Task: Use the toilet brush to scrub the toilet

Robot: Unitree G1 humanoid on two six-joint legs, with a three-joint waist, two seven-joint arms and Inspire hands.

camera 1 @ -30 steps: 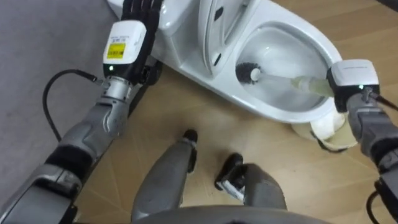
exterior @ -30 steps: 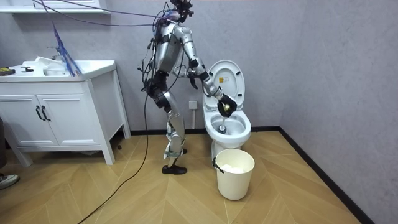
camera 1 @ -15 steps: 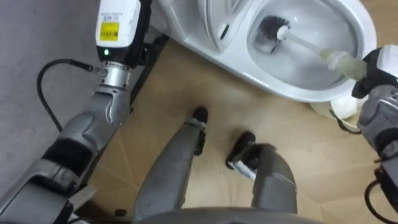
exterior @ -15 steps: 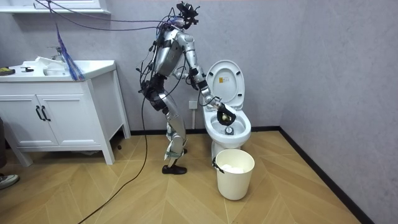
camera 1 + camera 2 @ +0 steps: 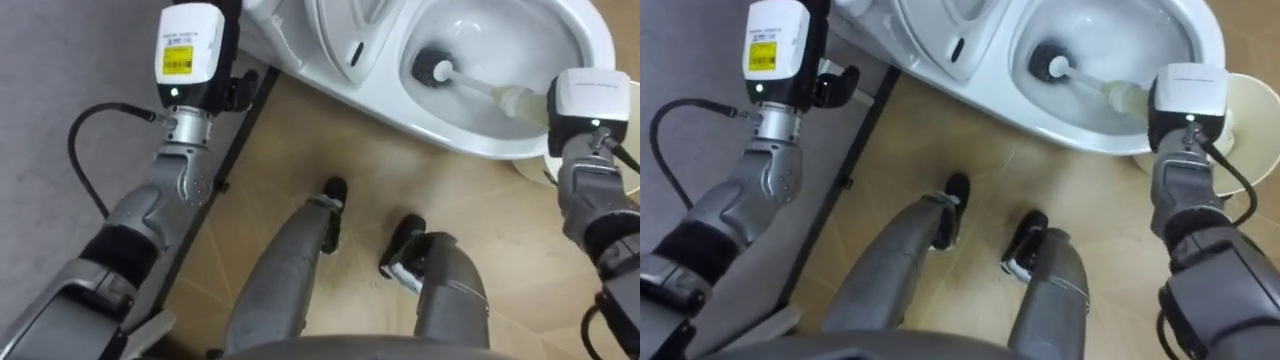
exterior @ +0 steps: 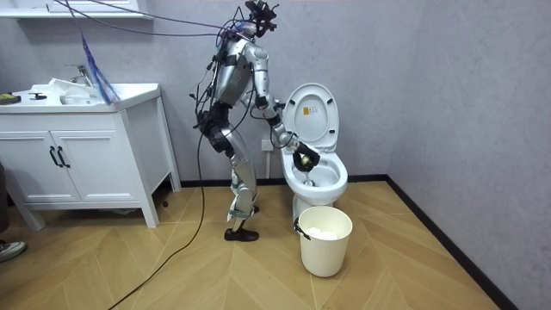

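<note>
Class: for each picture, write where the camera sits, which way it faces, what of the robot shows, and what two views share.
Left eye view: on the head, looking down at the toilet bowl and brush; forearms, legs and feet show.
Right eye view: just beside it, same downward look, same body parts; bucket at the right.
Room view: across the room, level, facing the wall; whole robot standing between cabinet and toilet bowl.
Both eye views share the brush in the bowl.
</note>
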